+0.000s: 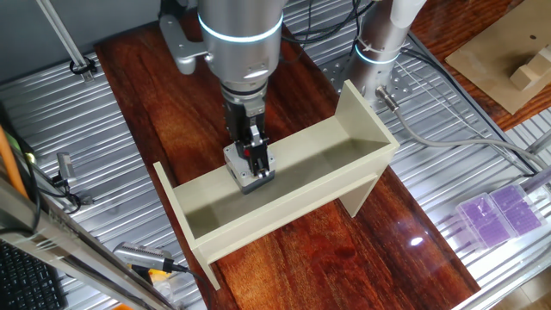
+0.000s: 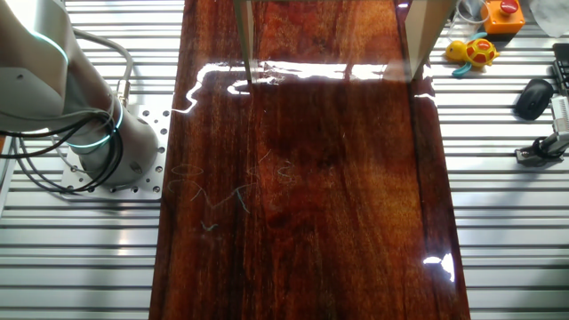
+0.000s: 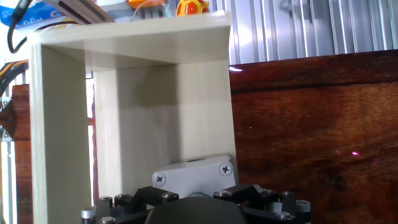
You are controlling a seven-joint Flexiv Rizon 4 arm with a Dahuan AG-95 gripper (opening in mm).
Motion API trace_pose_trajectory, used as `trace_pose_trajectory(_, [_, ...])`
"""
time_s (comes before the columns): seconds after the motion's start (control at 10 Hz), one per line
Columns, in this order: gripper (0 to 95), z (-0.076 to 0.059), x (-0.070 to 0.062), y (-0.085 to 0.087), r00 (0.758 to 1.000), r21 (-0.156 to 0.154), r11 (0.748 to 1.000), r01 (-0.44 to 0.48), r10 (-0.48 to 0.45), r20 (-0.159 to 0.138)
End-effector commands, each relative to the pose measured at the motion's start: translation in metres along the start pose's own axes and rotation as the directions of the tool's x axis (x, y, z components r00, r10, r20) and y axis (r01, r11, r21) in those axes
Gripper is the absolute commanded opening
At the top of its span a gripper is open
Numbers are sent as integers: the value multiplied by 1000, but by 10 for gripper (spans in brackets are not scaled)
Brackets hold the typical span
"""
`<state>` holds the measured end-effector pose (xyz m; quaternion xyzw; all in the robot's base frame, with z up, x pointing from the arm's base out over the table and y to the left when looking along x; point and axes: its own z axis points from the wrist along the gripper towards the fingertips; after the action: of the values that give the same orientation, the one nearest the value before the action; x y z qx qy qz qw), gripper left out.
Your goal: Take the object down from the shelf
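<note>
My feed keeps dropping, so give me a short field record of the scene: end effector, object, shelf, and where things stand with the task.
end effector: down inside the shelf trough, at the object; finger state cannot be told
object: small grey box, in the trough, partly hidden by the end effector
shelf: beige trough, standing on the dark wooden table
task state: object not yet off the shelf

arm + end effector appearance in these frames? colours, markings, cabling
The arm is a thick silver-grey cylinder with a glowing cyan-white ring band. The end effector is dark and narrow with a red part, above a light grey screwed plate. Black and grey cables trail from the round bolted base.
</note>
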<state>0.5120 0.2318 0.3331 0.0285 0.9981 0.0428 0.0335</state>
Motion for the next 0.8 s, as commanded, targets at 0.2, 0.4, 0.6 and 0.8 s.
trace_pose_trajectory(0.2, [950, 3, -2, 2, 1000, 2, 1000, 8, -8, -3])
trace_pose_trajectory(0.4, [950, 8, -3, 2, 1000, 5, 1000, 23, -23, -2])
trace_pose_trajectory(0.6, [950, 14, -2, -1, 999, 6, 999, 42, -42, 2])
trace_pose_trajectory(0.8, [760, 18, -1, -2, 998, 9, 998, 56, -56, 3])
